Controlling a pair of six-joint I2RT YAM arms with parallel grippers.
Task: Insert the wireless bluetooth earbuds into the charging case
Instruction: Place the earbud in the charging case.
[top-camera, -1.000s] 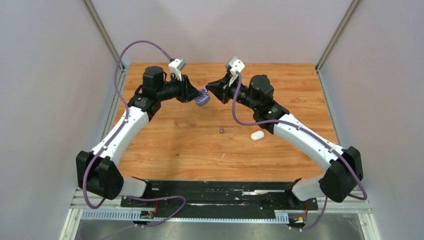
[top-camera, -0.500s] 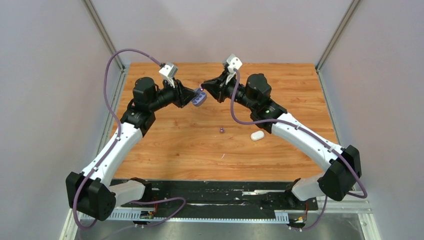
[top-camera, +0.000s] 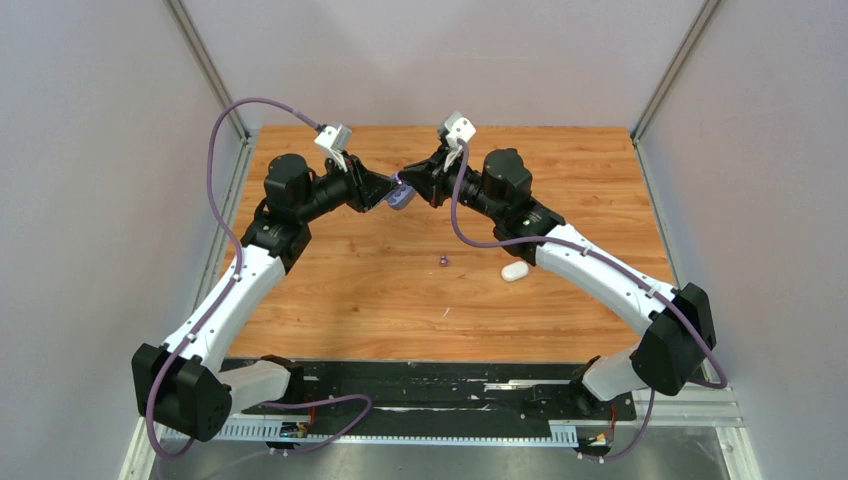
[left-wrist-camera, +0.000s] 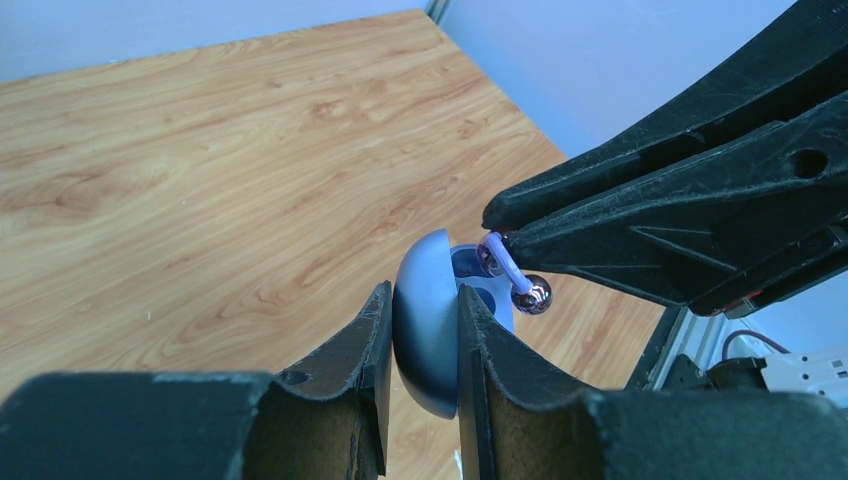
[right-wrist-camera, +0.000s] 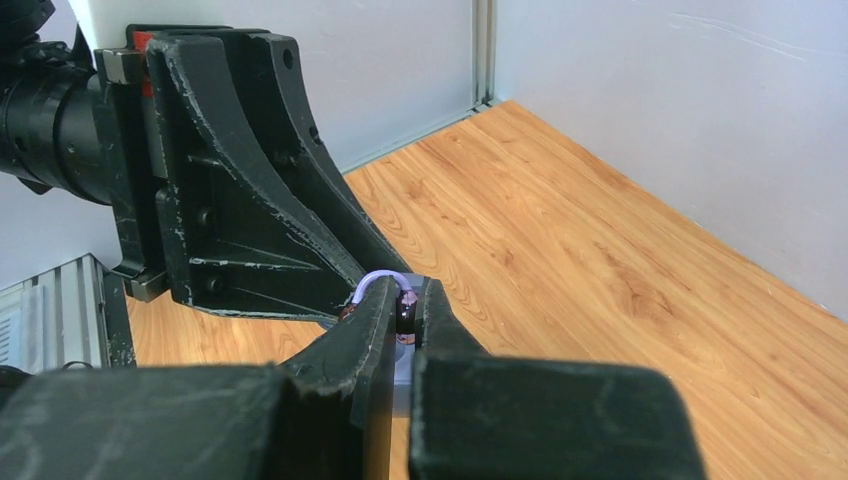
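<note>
The left end effector (left-wrist-camera: 422, 297) squeezes the purple case (left-wrist-camera: 425, 340) and holds it up off the bench (top-camera: 330, 290). The open side of the case faces the other arm. The right end effector (right-wrist-camera: 405, 300) is shut tight on one purple earbud (left-wrist-camera: 508, 273). That bud is right at the case's open mouth, just beside a hole. I cannot tell if it touches. I think it must go straight in. A second earbud (top-camera: 443, 261) and a white case (top-camera: 514, 271) lie on the bench, well apart from the purple case.
</note>
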